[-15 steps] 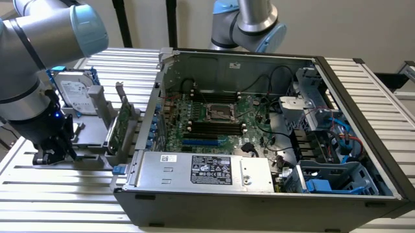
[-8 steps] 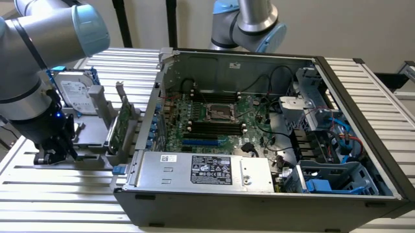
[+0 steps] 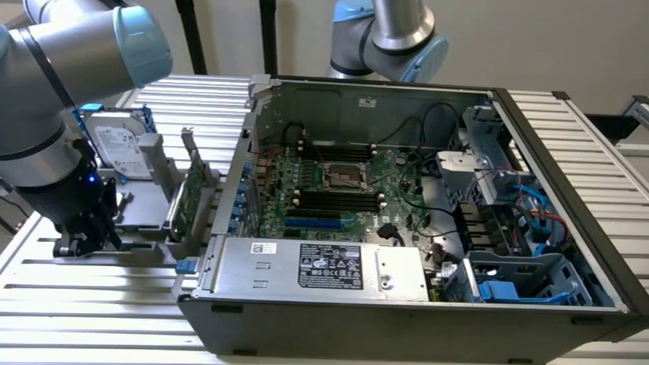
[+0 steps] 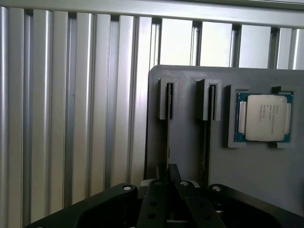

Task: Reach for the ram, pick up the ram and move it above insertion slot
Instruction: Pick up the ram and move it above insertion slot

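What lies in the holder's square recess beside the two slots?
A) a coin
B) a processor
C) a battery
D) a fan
B: a processor with a silver lid and green edge lies in the recess of the grey holder, beside the two narrow slots.

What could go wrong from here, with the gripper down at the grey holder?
1. The gripper is down at the ram, which sits edge-on in a slot of the grey holder. If it is gripped, a tilted lift could bind it.
2. A second stick in the neighbouring slot could be snagged.
3. The expansion card stands upright between holder and computer case. A low carry might hit it.
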{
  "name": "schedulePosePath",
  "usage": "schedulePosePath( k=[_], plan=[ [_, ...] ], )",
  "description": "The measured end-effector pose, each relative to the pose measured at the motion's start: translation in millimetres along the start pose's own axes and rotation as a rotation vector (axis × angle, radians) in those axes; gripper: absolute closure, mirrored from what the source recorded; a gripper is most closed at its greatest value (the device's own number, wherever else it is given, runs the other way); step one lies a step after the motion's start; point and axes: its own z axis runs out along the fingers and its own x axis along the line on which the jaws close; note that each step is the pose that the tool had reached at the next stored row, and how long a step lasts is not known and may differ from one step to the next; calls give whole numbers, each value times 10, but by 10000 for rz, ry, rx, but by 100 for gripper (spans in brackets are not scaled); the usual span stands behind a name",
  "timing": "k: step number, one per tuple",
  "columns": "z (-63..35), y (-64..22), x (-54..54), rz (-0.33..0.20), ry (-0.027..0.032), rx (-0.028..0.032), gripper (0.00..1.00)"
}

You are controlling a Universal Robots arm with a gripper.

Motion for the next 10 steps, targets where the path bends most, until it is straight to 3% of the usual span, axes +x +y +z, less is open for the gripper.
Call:
schedulePosePath(
  k=[10],
  plan=[
    [-26, 0, -7, 0, -2, 2, 87]
  ],
)
